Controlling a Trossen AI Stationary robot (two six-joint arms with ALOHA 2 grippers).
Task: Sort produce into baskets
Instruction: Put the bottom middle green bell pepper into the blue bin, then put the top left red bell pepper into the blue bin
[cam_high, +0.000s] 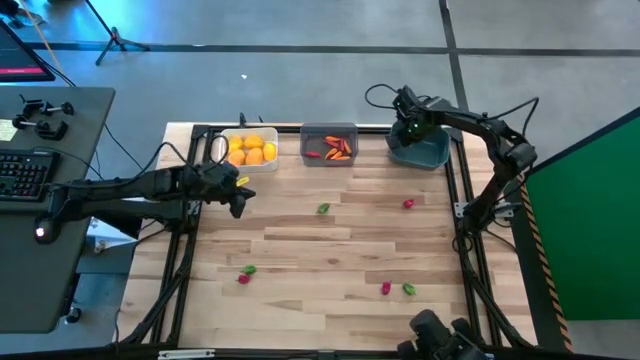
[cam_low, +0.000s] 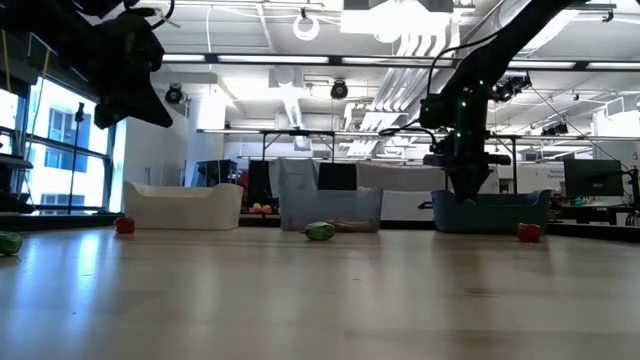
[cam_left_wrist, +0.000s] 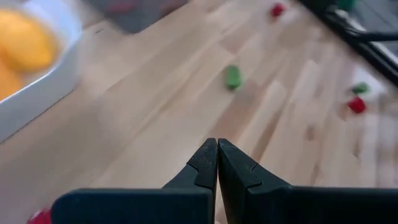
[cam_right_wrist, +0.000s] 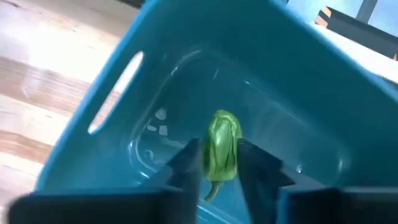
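Green piece over the teal bin
Right gripper (cam_right_wrist: 219, 163) pinches the green piece (cam_right_wrist: 222, 145) upright, directly above the teal bin (cam_right_wrist: 292, 81), upper right in the high view.

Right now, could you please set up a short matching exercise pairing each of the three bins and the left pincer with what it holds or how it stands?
Column one:
1. white bin
2. grey bin
3. teal bin
4. left pincer

Column two:
A. right pincer inside it with a green piece
B. shut, holding nothing
C. yellow-orange fruits
D. orange-red pieces

Pairs: 1-C, 2-D, 3-A, 4-B
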